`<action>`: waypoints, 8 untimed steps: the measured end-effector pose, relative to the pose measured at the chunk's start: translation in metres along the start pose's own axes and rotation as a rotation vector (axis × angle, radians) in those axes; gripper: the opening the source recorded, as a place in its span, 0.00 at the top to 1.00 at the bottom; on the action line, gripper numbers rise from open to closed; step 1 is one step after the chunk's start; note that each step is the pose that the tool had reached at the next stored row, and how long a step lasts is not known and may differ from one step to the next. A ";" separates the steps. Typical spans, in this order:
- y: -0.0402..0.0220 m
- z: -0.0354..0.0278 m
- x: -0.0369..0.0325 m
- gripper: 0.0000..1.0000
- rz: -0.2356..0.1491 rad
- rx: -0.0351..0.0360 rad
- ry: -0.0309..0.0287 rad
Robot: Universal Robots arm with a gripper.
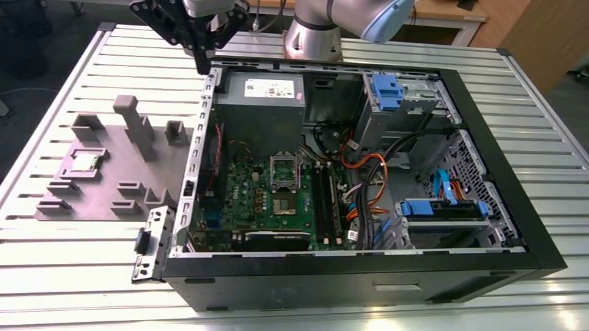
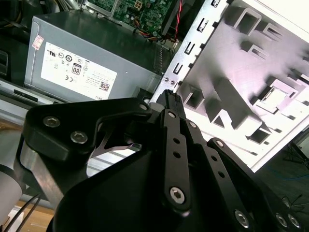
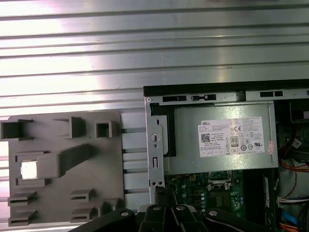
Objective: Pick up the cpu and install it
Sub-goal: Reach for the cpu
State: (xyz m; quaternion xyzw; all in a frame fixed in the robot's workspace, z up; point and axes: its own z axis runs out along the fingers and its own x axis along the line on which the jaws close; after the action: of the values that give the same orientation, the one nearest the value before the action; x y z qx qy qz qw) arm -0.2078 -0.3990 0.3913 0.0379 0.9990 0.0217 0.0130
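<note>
The cpu [image 1: 85, 161] is a small silvery square lying in a recess of the grey holder plate [image 1: 110, 189], at the exterior view's left of the open computer case. Both wrist views show the cpu [image 2: 276, 98] [image 3: 30, 170] in that recess. My black gripper [image 1: 201, 65] hangs shut and holds nothing, above the far corner of the case, well away from the cpu. Its fingertips meet in both wrist views [image 2: 169, 95] [image 3: 163, 193]. The green motherboard [image 1: 276, 200] lies inside the case with its socket [image 1: 281, 202] near the middle.
A grey power supply box [image 1: 262, 93] with a white label fills the case's far corner, below the gripper. Cables [image 1: 368, 179] and blue drive bays [image 1: 442, 207] crowd the case's right side. Upright pegs [image 1: 129, 117] rise from the holder plate. The case stands on a ribbed metal table [image 1: 55, 276].
</note>
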 end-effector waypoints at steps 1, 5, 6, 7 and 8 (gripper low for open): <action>0.0000 0.0000 0.0005 0.90 0.000 0.0000 0.0000; -0.0001 0.0000 0.0015 0.90 0.000 0.0000 0.0000; -0.0002 -0.0001 0.0021 0.90 0.000 0.0000 0.0000; -0.0002 -0.0001 0.0027 0.90 0.000 0.0000 0.0000; -0.0002 -0.0001 0.0034 0.90 0.000 0.0000 0.0000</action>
State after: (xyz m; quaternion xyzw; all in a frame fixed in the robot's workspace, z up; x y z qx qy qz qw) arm -0.2112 -0.3989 0.3913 0.0379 0.9990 0.0217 0.0130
